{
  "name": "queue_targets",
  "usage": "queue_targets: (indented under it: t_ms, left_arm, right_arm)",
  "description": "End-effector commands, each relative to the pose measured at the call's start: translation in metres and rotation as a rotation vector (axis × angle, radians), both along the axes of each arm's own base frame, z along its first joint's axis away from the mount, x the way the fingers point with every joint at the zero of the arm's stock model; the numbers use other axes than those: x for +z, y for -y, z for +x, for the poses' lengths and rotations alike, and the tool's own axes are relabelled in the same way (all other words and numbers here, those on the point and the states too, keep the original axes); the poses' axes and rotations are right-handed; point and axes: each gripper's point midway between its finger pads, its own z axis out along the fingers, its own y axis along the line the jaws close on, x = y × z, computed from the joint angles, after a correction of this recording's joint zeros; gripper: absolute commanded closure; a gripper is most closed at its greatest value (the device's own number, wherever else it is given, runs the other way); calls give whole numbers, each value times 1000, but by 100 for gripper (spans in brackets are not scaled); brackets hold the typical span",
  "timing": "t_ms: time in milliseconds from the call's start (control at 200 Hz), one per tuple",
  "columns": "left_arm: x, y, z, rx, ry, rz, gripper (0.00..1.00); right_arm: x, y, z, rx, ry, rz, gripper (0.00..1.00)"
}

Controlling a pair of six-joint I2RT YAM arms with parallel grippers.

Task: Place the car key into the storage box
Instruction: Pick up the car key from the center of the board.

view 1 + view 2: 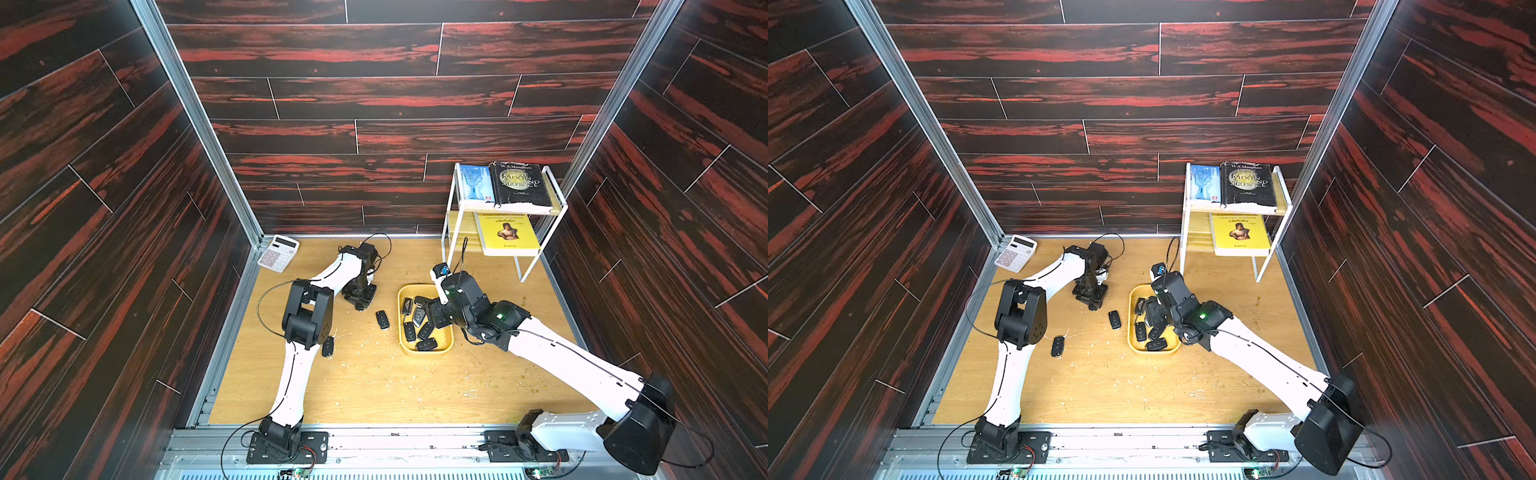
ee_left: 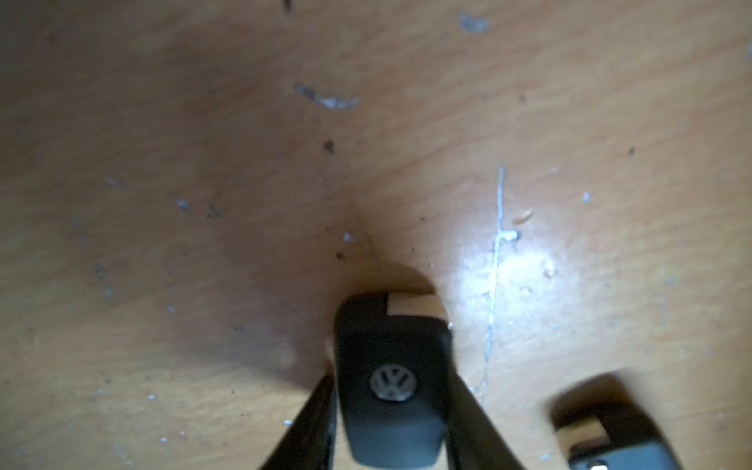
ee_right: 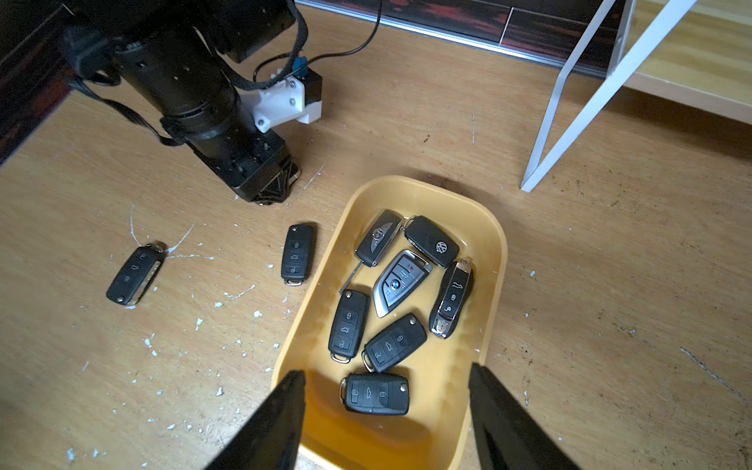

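Clamping a car key (image 2: 390, 358) on the desk (image 2: 162, 162), the left gripper (image 2: 390, 407) looks set for the storage box (image 3: 407, 182); the right gripper (image 3: 386, 372) hangs open.

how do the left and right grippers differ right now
The left gripper is shut on a black VW key fob down at the wooden tabletop; the right gripper is open and empty. The left gripper is off to the side of the yellow storage box, while the right gripper hangs over it, above the fobs inside. Both have black fingers.
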Motion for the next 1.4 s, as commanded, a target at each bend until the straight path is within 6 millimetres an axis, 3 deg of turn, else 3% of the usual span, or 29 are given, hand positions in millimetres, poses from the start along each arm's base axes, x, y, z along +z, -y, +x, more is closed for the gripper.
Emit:
queue_targets:
  t_ms: [0,165,371,511,606,676,827,1122,1393]
  left_arm:
    - [-2,6,0,-17,18,-17,63]
    - [23,14,2,-39,106,-83,65]
    - [92,29,-2,-94,379,-274,63]
    - [149,50,-30,-233,570,-493,63]
    - [173,51,-42,-232,690,-585,61]
    - [174,51,-56,-267,673,-605,61]
    - [184,59,-62,-254,698,-699,62]
    - [215,57,-71,-276,861,-733,62]
    - [230,65,-81,-334,919,-706,61]
  right_arm:
    - [0,5,1,-22,4,3,33]
    - [2,4,3,-17,0,18,32]
    - [8,6,9,38,-66,151,29]
    - [6,-1,8,162,-137,333,29]
    - [5,-17,3,265,-173,406,29]
    - [2,-29,1,324,-200,451,29]
    - [-3,-50,6,394,-226,531,29]
    - [16,-70,37,392,-145,652,33]
    - [38,-111,37,470,-86,729,38]
